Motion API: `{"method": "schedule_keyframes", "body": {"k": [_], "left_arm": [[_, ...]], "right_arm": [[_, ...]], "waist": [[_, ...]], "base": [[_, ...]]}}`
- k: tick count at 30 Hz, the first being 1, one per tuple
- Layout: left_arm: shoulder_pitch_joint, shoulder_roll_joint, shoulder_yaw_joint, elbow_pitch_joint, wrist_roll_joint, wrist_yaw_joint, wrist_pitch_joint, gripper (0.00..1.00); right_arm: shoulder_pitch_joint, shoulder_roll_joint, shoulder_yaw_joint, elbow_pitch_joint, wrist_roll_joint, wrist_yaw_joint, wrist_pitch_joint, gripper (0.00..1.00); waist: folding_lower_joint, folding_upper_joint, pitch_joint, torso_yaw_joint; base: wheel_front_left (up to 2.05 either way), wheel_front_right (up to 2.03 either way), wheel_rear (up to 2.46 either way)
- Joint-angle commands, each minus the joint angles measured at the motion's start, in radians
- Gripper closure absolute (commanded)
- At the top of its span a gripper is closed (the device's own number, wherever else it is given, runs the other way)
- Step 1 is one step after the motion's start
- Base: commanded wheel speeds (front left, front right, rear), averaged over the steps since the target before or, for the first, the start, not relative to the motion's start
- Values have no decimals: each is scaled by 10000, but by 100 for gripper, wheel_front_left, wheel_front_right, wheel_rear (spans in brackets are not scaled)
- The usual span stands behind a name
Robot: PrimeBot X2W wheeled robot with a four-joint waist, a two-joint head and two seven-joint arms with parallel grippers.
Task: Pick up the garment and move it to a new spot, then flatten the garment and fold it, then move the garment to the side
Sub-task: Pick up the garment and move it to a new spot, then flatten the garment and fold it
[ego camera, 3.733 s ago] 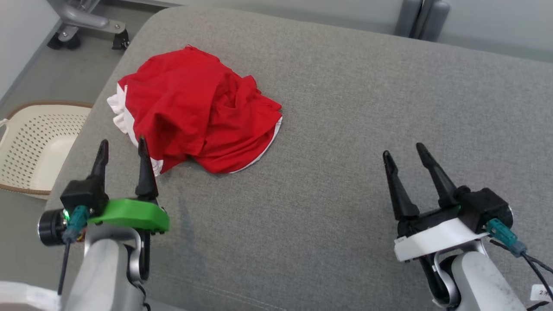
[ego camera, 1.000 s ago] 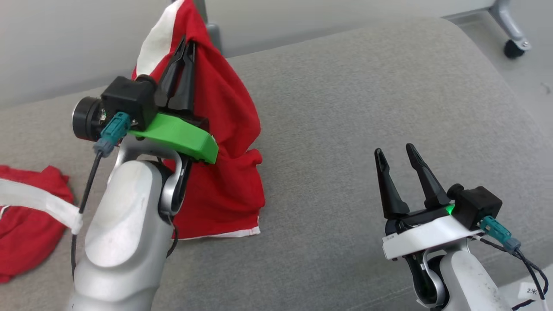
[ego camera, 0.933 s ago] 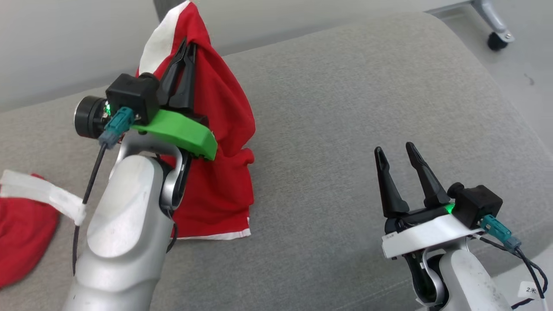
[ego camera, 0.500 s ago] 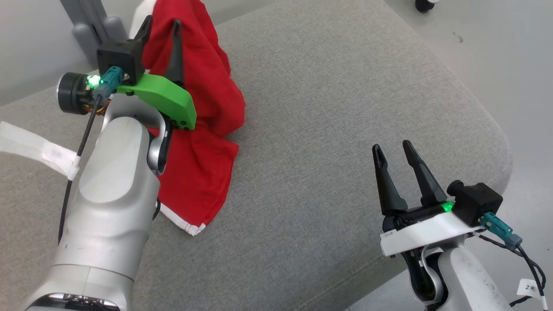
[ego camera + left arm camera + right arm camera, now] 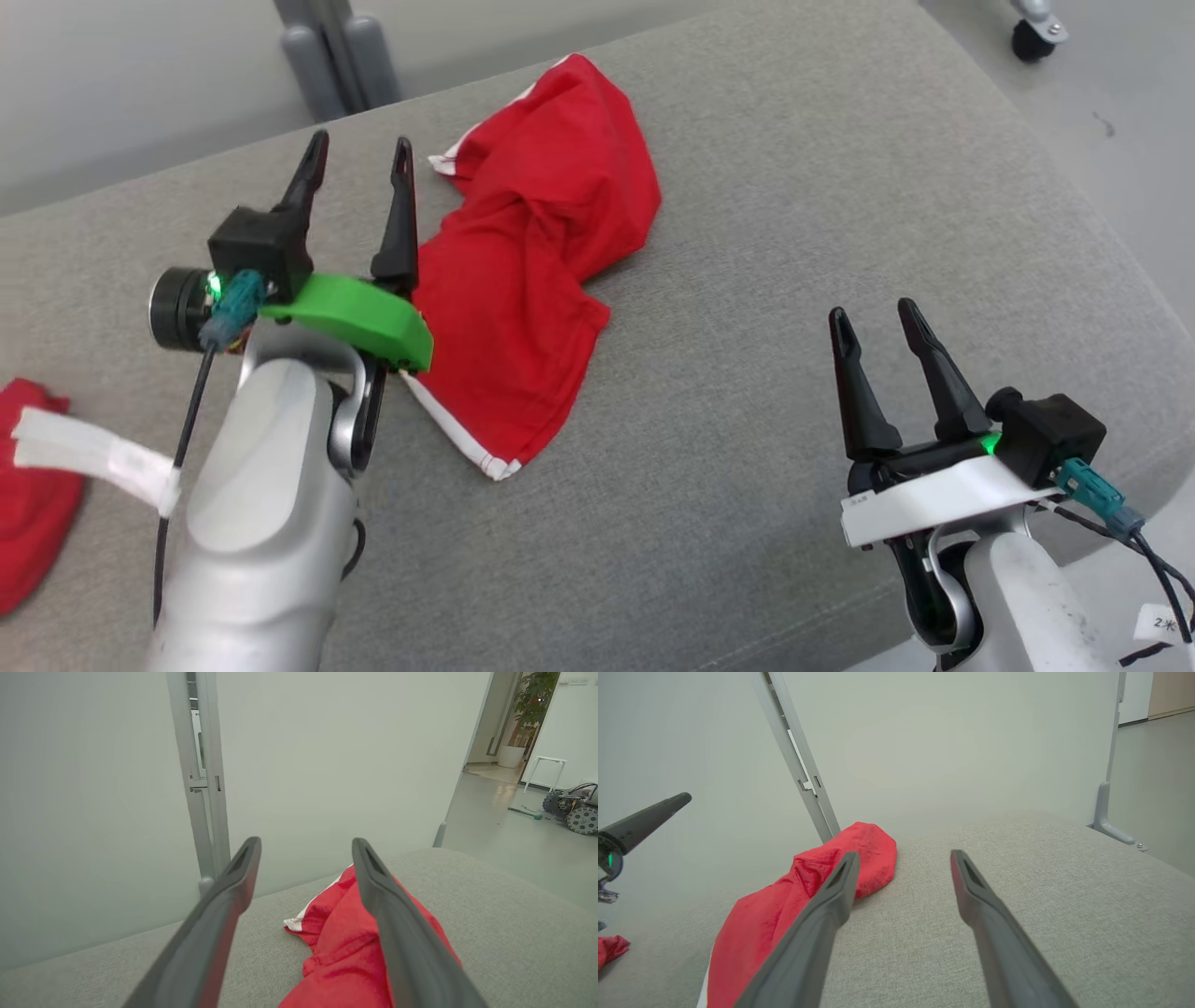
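The garment (image 5: 532, 271) is red with white trim and lies crumpled on the grey cushion (image 5: 766, 280), toward its far side. My left gripper (image 5: 359, 154) hangs open just left of it, above the cushion, with nothing between its fingers. In the left wrist view the garment (image 5: 345, 947) lies below and behind the right finger of the left gripper (image 5: 306, 849). My right gripper (image 5: 873, 315) stands open at the lower right, well clear of the cloth. In the right wrist view the garment (image 5: 784, 905) lies left of the open right gripper (image 5: 903, 856).
A second piece of red cloth (image 5: 28, 504) lies at the cushion's left edge, with a white strap (image 5: 93, 457) from my arm across it. A grey post (image 5: 327, 56) stands behind the cushion. The cushion's right edge drops to the floor, where a caster (image 5: 1032, 37) stands.
My left gripper was shut on the raised garment; it has opened and the garment has dropped onto the cushion in a heap. The head camera has swung. The right gripper stays open.
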Motion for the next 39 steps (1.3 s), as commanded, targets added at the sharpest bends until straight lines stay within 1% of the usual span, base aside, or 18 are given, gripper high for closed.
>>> {"method": "schedule_keyframes", "body": {"k": [1, 3, 5, 7, 9, 14, 19, 23, 27, 35, 39], "left_arm": [[788, 69, 76, -391, 112, -126, -29, 0], [1545, 191, 200, -1182, 225, -253, -34, 0], [2348, 229, 353, -1844, 355, -285, -33, 0], [3094, 119, 723, -2470, 261, -133, -34, 0], [3740, 27, 860, -3007, 461, -103, -34, 0], [4919, -143, 976, -3842, 901, 128, -35, 0], [5873, -236, 698, -4398, 1118, 433, -36, 0], [6336, -241, 387, -4715, 580, 733, -36, 0], [6469, -238, 183, -4873, 328, 1051, -36, 0], [6330, -239, -75, -4991, 224, 1199, -36, 0], [6412, -239, -77, -4930, 263, 1163, -37, 0]], "right_arm": [[65, -16, -108, -29, -97, 1, -32, 0], [74, -14, -179, -49, -210, 1, -32, 0], [113, -15, -230, -58, -341, 1, -32, 0], [195, -19, -315, -62, -491, 1, -32, 0], [273, -14, -319, -26, -678, 1, -32, 0], [460, -17, -451, 14, -1013, 1, -32, 0], [692, -20, -549, 58, -1094, 1, -32, 0], [876, -18, -620, 71, -1071, 1, -32, 0], [988, -18, -682, 72, -1142, 1, -31, 0], [1030, -18, -626, 37, -1220, 1, -31, 0], [1028, -18, -598, 18, -1162, 1, -31, 0]], "waist": [[0, -1, -453, 1107], [0, -1, -542, 1463], [0, -1, -640, 1809], [0, -1, -734, 2125], [0, -1, -806, 2361], [0, -1, -947, 2715], [0, -1, -1136, 2893], [0, -1, -1256, 2964], [0, -1, -1301, 3101], [0, -1, -1220, 3368], [0, -1, -1207, 3359]], "base": [[0, 0, 0], [0, 0, 0], [0, 0, 0], [0, 0, 0], [0, 0, 0], [0, 0, 0], [0, 0, 0], [0, 0, 0], [0, 0, 0], [0, 0, 0], [0, 0, 0]]}}
